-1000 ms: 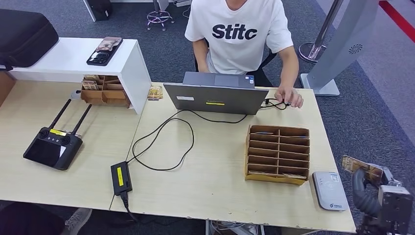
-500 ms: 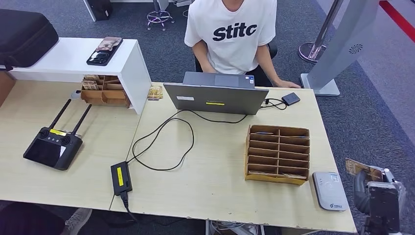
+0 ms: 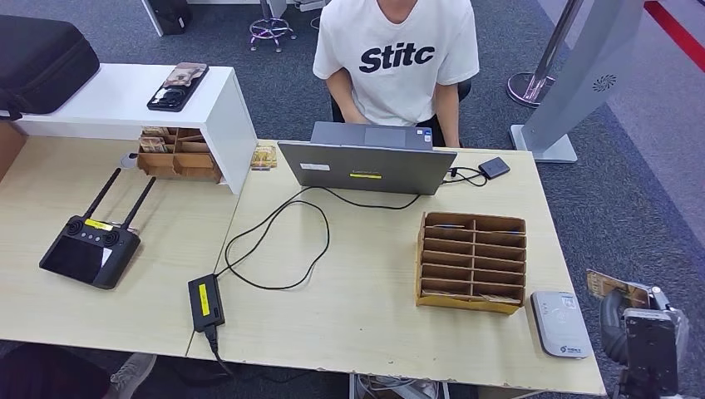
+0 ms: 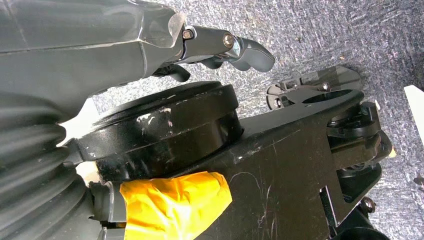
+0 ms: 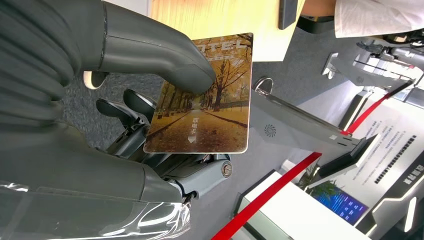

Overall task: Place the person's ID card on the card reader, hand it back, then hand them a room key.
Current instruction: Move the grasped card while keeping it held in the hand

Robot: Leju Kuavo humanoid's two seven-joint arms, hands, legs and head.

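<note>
Since a second earlier, the person's (image 3: 397,58) arm had withdrawn from the tabletop (image 3: 357,307), and the right robot hand (image 5: 150,125) had sunk slightly beside the card reader (image 3: 560,323). It pinched a hotel room key card (image 5: 205,100), probably awaiting handover. The left robot hand (image 4: 220,47) hung over the carpet, fingers curled, gripping nothing.

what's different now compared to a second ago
The person drew their hand back off the table, leaving a small black device near the laptop. The right hand, gripping the room key card, sank slightly beside the table edge. The card reader, the wooden organizer and the controller stayed put.
</note>
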